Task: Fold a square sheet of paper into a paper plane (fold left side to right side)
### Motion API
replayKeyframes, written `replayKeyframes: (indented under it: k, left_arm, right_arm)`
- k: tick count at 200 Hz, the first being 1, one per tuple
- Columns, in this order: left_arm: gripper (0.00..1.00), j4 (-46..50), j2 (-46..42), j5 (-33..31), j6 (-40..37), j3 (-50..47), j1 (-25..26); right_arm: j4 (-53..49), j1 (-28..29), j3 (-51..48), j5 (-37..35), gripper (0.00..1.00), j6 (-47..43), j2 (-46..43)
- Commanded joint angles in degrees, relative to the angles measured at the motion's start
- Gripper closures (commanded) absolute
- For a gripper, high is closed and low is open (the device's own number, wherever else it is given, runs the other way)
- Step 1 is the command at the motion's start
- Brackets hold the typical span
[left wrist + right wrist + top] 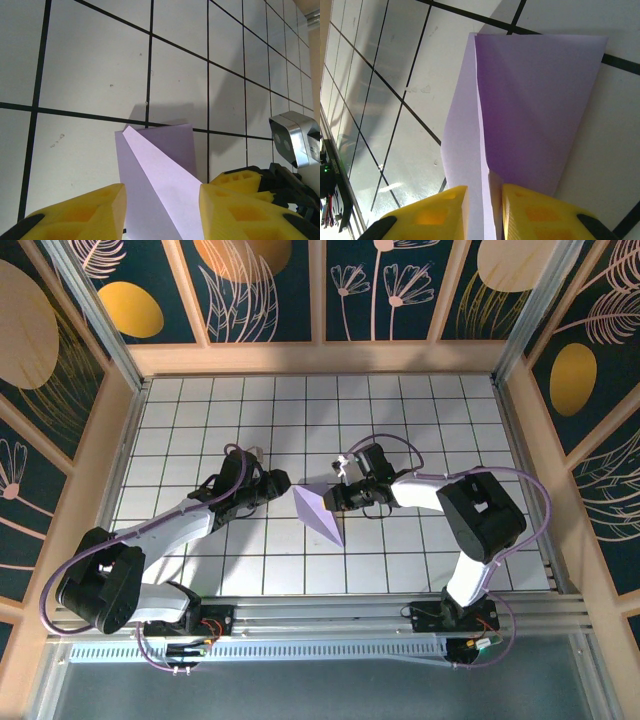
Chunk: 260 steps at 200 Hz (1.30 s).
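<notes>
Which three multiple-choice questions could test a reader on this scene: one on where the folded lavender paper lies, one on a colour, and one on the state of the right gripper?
1. Where does the folded lavender-purple sheet of paper lie?
A) at the far left corner
B) between the two grippers
C) on an arm's base

2. What colour are the gripper fingers?
A) green
B) red
C) yellow

3. How is the right gripper?
A) part open around the paper's edge
B) wide open, away from the paper
C) holding a pen

Answers: B, the top view shows the paper between the left gripper and the right one; C, both wrist views show yellow fingers; A, the right wrist view shows paper between part open fingers.
</notes>
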<state>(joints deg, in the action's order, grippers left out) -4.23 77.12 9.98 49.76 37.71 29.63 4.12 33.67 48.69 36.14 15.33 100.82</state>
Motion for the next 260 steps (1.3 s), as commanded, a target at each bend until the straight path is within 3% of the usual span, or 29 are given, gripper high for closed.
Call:
replayKeyframes:
  k: [1, 112, 157, 199, 221, 260]
  left_arm:
    - [0.57, 0.80, -0.57, -0.22, 0.40, 1.15, 0.08]
    - [0.54, 0.19, -2.28, 0.70, 0.91, 1.31, -0.45]
    - [0.52, -1.04, -3.93, 1.82, 1.84, 0.90, -0.95]
    - [0.36, -7.47, -8.54, 3.33, 4.58, -1.01, -1.67]
    - [0.27, -12.24, -11.87, 3.90, 5.08, -1.20, -1.76]
    - [0.17, -20.68, -16.46, 6.99, 4.44, -0.62, -1.77]
  right_arm:
    - [1.50, -0.26, -0.61, 1.21, 0.76, -0.14, 0.43]
    - [3.22, 0.07, -1.67, 2.22, 0.77, 0.58, 2.40]
    - [5.19, -0.42, -3.19, 2.36, 0.97, 2.19, -2.15]
    - [8.33, -2.03, -4.59, 3.34, 1.00, 4.99, -10.80]
    - [12.34, -6.19, -5.91, 4.94, 1.00, 7.72, -16.26]
    - [29.93, -13.27, -10.51, 14.70, 1.00, 19.82, -23.21]
